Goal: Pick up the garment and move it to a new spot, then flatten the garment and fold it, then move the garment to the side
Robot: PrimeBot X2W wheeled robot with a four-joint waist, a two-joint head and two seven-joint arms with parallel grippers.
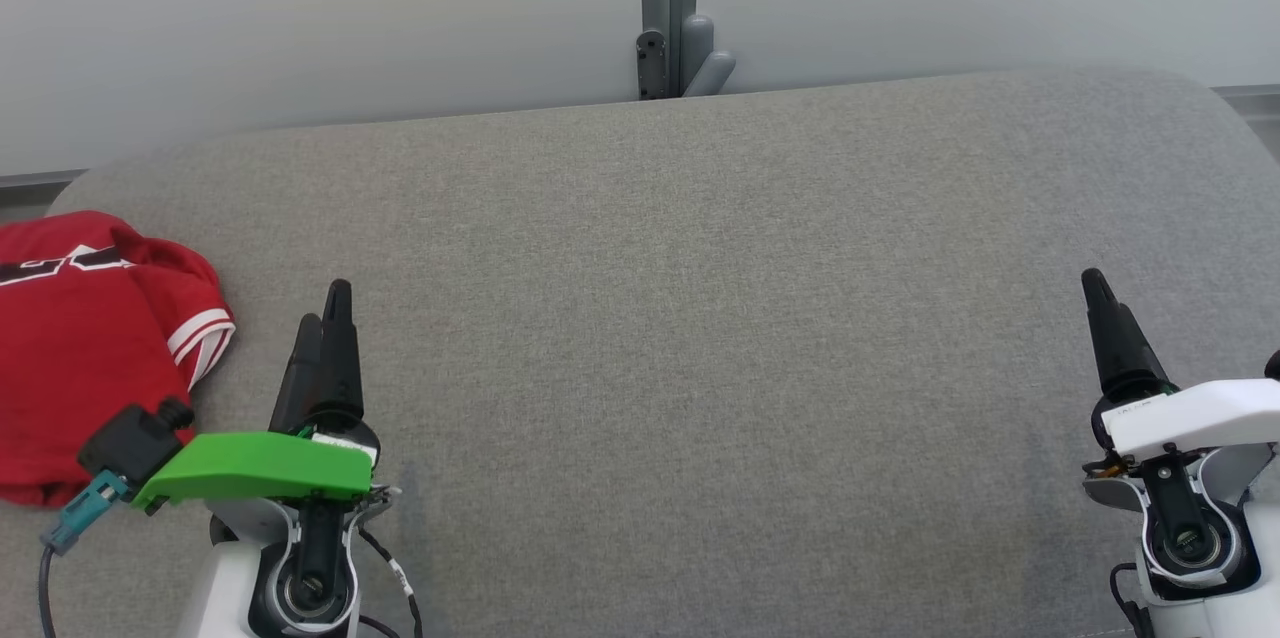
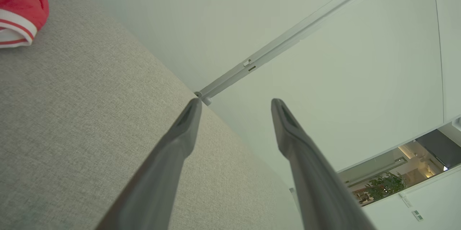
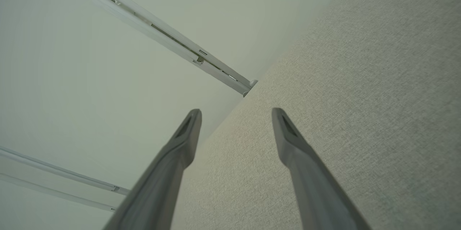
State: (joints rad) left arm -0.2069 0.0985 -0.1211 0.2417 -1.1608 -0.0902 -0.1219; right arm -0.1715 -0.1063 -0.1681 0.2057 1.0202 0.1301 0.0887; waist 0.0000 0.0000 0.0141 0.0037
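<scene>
The garment [image 1: 85,348] is a red shirt with black-and-white lettering and white-striped sleeve cuffs, lying bunched at the far left of the grey fabric surface [image 1: 700,318]; its striped cuff [image 2: 16,17] shows at the top left of the left wrist view. My left gripper [image 1: 325,313] hovers just right of it, apart from it, fingers spread and empty [image 2: 236,105]. At the far right my right gripper [image 1: 1097,280] stands over bare fabric, open with nothing between its fingers [image 3: 236,113].
A pale wall [image 1: 300,18] with a grey vertical post and bracket [image 1: 672,48] runs behind the surface's rounded far edge. The wide middle stretch of grey fabric lies between my two arms.
</scene>
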